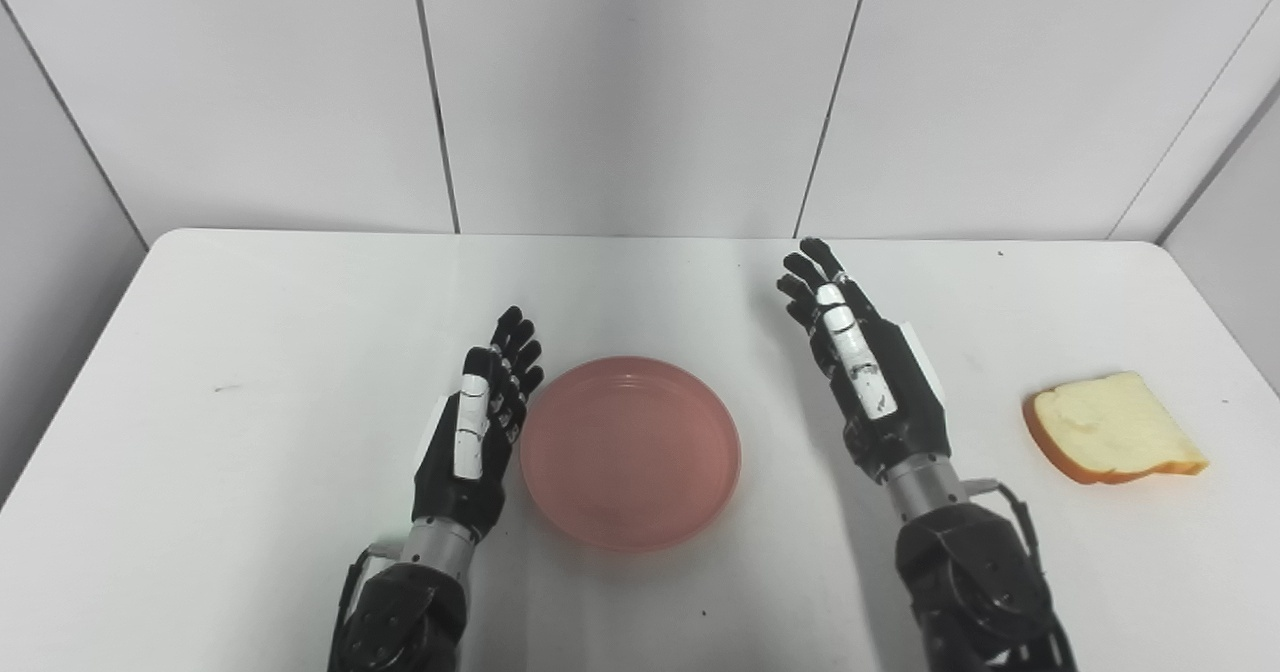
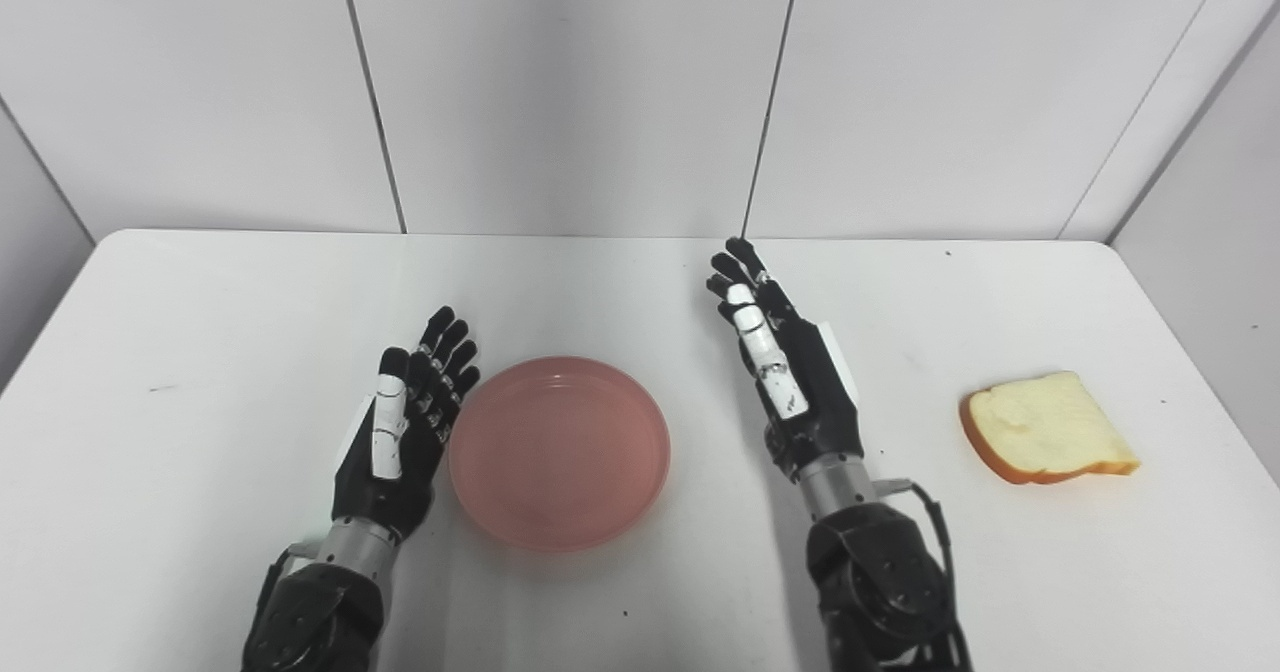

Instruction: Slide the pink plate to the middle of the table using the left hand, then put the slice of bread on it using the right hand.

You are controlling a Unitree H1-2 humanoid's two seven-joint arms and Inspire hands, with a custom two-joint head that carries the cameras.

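Note:
The round pink plate point(image 1: 630, 452) lies empty on the white table point(image 1: 300, 302), near the middle and toward the front. My left hand point(image 1: 480, 422) is open, held edge-on right against the plate's left rim, fingers pointing away from me. My right hand point(image 1: 865, 367) is open and empty, raised a little to the right of the plate, apart from it. The slice of bread point(image 1: 1112, 428), pale with an orange-brown crust, lies flat on the table far to the right of my right hand.
Grey wall panels point(image 1: 630, 92) stand close behind the table's far edge. The table's rounded right edge point(image 1: 1225, 312) runs just past the bread.

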